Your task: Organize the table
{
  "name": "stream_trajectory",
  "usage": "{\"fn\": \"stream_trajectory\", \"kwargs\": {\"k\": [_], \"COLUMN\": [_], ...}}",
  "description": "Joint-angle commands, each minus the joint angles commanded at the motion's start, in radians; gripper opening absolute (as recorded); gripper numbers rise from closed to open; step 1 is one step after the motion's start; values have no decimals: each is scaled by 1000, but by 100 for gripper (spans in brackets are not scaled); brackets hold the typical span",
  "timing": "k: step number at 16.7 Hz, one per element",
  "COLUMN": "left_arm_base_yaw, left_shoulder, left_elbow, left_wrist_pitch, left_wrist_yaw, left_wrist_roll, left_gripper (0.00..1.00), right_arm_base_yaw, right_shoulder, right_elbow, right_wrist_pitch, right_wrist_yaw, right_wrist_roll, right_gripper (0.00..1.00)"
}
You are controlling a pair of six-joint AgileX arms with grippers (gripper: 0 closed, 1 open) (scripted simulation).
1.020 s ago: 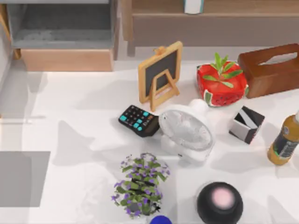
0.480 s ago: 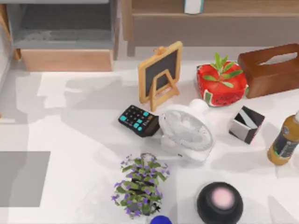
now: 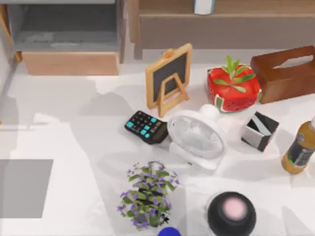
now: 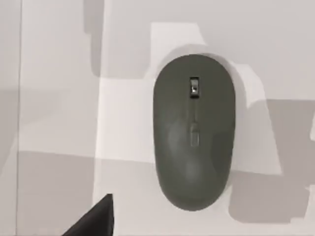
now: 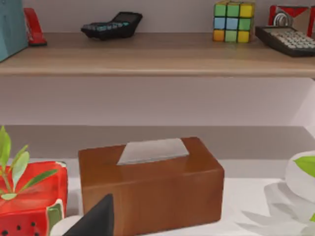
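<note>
The white table (image 3: 74, 142) carries a small chalkboard easel (image 3: 170, 78), a black calculator (image 3: 145, 127), a white fan (image 3: 197, 137), a red watermelon-pattern planter (image 3: 233, 88), a brown tissue box (image 3: 285, 73), a purple-flowered plant (image 3: 146, 194) and a black round speaker (image 3: 231, 212). In the left wrist view a dark grey mouse (image 4: 194, 130) lies on the white surface, and one dark fingertip (image 4: 96, 221) of my left gripper pokes in beside it without touching. In the right wrist view, a single fingertip (image 5: 98, 219) of my right gripper hangs in front of the tissue box (image 5: 150, 184).
A wood-and-grey shelf unit (image 3: 69, 44) runs along the back; its upper board holds a calculator (image 5: 112, 25) and a colour cube (image 5: 234, 22). A black-and-white box (image 3: 260, 131) and an amber bottle (image 3: 299, 150) stand at the right. A grey mat (image 3: 24, 188) lies at the left edge.
Arm shadows on the left half of the table have shifted and now stretch down towards the plant. None of the objects has moved.
</note>
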Motion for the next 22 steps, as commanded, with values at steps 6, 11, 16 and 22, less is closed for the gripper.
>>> {"fn": "stream_trajectory", "kwargs": {"k": [6, 11, 16, 22], "left_arm_base_yaw": [27, 24, 27, 41], "left_shoulder": [241, 254, 241, 172], "left_elbow": [232, 246, 216, 68], "left_wrist_pitch": [-124, -130, -112, -35], "left_wrist_yaw": [6, 8, 8, 7], "left_wrist_roll": [24, 25, 27, 38], "left_gripper": [100, 100, 100, 100], "right_arm_base_yaw": [0, 0, 0, 0], "right_shoulder": [0, 0, 0, 0], "right_elbow": [0, 0, 0, 0], "right_wrist_pitch": [0, 0, 0, 0], "right_wrist_yaw": [0, 0, 0, 0], "right_wrist_roll": [0, 0, 0, 0], "right_gripper": [100, 100, 100, 100]}}
